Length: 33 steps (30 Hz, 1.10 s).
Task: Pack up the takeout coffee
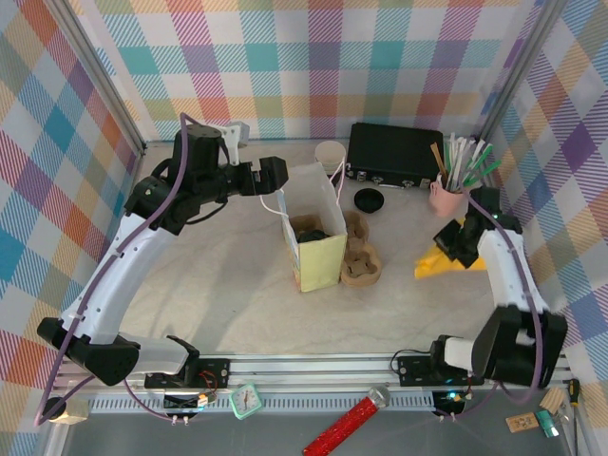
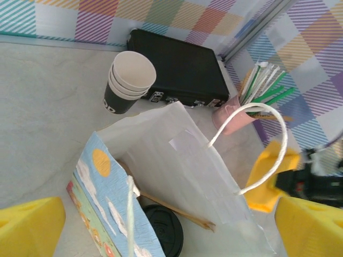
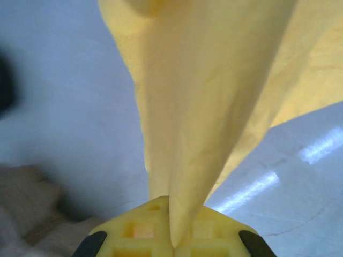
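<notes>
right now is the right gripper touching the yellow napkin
Touching: the right wrist view shows the yellow napkin pinched inside the shut right gripper, its fabric running straight up from the closed jaws.

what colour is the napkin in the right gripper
Yellow. The napkin shows best close up in the right wrist view.

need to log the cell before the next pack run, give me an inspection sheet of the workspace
surface: pale table, no spills seen
job's things: takeout coffee inside paper bag, black lid up
clutter: stacked cups, black case, pink straw cup, loose lid, cardboard carrier
grippers: left gripper open at the bag's mouth; right gripper shut on yellow napkin
cables: purple cable along left arm
surroundings: plaid walls
</notes>
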Motion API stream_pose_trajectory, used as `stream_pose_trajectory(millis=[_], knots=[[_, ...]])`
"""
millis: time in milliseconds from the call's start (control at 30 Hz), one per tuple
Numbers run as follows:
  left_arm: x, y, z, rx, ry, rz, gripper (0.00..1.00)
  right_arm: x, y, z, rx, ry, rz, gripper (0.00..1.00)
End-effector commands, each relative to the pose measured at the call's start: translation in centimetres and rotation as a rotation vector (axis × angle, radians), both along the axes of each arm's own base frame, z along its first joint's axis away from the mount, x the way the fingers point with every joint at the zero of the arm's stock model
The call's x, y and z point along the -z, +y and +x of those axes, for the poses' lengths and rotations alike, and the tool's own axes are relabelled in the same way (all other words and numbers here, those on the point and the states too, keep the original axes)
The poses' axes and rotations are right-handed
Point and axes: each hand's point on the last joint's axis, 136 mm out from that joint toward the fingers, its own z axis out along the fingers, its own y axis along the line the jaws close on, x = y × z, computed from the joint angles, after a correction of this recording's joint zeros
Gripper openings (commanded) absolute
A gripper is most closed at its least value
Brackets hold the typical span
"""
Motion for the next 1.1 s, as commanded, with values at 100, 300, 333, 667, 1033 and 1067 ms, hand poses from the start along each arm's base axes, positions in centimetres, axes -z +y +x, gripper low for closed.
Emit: stream_pose_trajectory(millis=[100,300,333,667,1033,1067], knots=[[-0.2,1.7,0.4,-0.119,-0.026,-0.005,1.00,-12.4,4.0,1.6,-0.207,-0.340,-0.015,0.02],[0.2,3.9,0.6,-0.236,-0.023,-0.006,1.00,-22.9,11.4,2.7,-0.486,-0.634,-0.016,0.03],[0.3,4.0,0.4,-0.242,-0.021,-0.011,1.00,-24.2,13.1,2.8,-0.553,-0.678,-0.010,0.03],[0.4,5.4,-0.6,-0.283,-0.018,-0.010,1.00,-26.7,26.6,0.8,-1.130,-0.732,-0.071,0.01],[0.4,6.2,-1.1,-0.304,-0.022,0.000,1.00,-20.5,32.9,-1.4,-1.456,-0.493,-0.186,0.02],[0.4,6.2,-1.1,-0.305,-0.021,0.000,1.00,-20.0,33.2,-1.6,-1.479,-0.473,-0.217,0.02]])
